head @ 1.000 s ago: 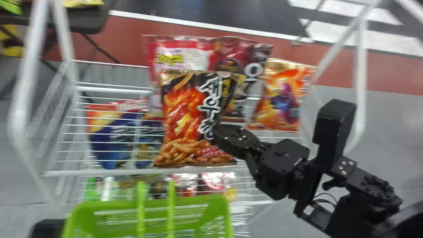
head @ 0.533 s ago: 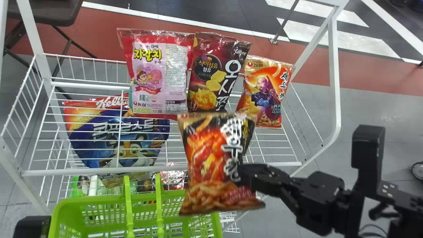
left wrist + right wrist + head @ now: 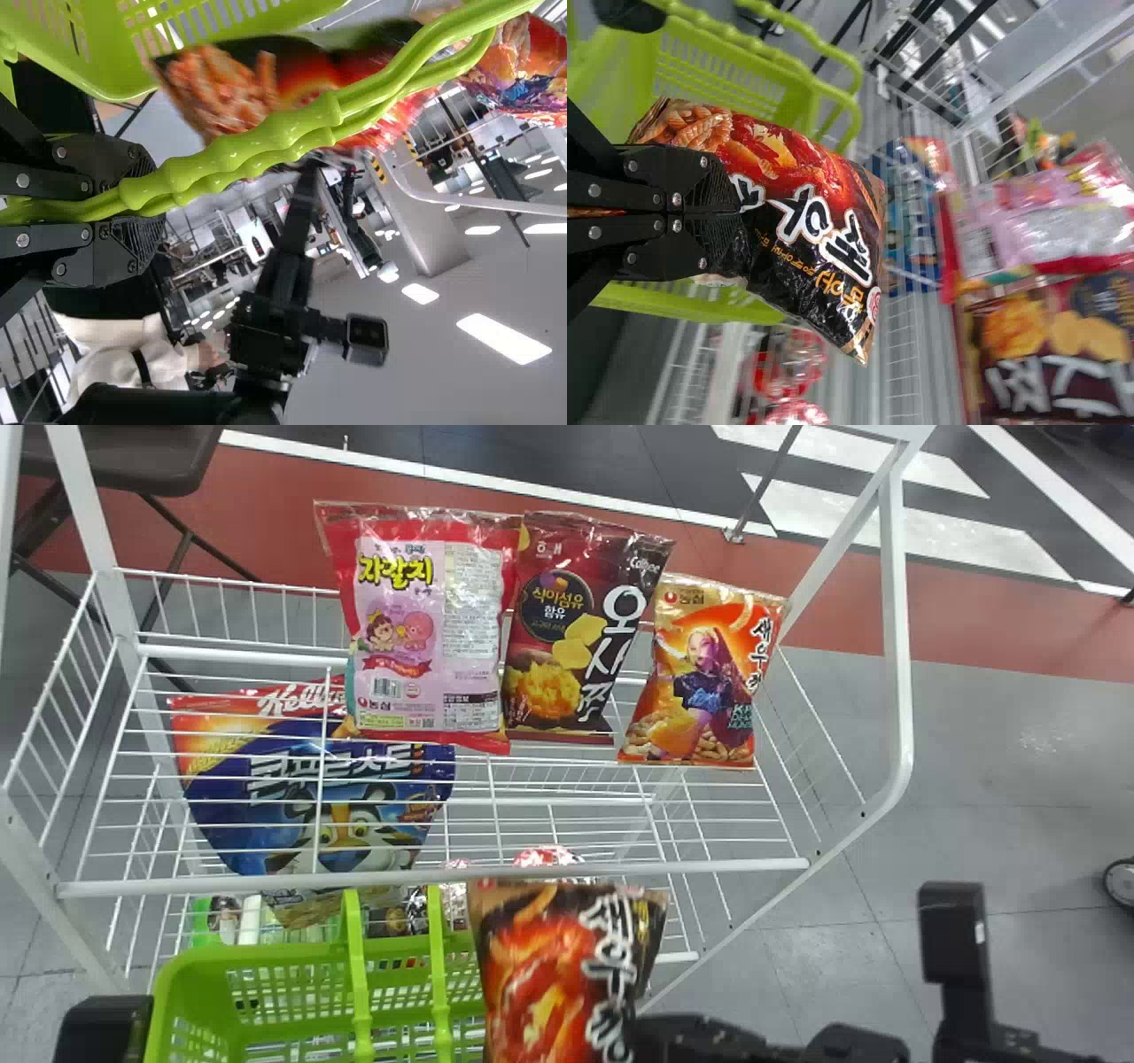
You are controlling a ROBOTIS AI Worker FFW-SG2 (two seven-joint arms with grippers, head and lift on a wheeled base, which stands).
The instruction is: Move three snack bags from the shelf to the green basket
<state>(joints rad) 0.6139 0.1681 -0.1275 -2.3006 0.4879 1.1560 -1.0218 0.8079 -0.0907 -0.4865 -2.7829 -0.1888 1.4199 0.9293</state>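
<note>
Basket (image 3: 257, 957) serves as my reference. Right gripper (image 3: 656, 1036): I have its flat fingers pinching the black-and-red snack bag (image 3: 540, 970) by the bag's right side. As seen by the head camera, this bag overlaps the basket's right part. Left gripper (image 3: 146, 202): I have it clamped around the basket's handles (image 3: 230, 155). Beyond the basket, the white wire shelf (image 3: 753, 865) carries a pink bag (image 3: 399, 655), a dark red bag (image 3: 567, 646) and, farthest right, an orange bag (image 3: 704, 682).

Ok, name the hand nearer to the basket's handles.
Left. The left hand grips the handles; the right hand, holding a snack bag, is off to their right.
</note>
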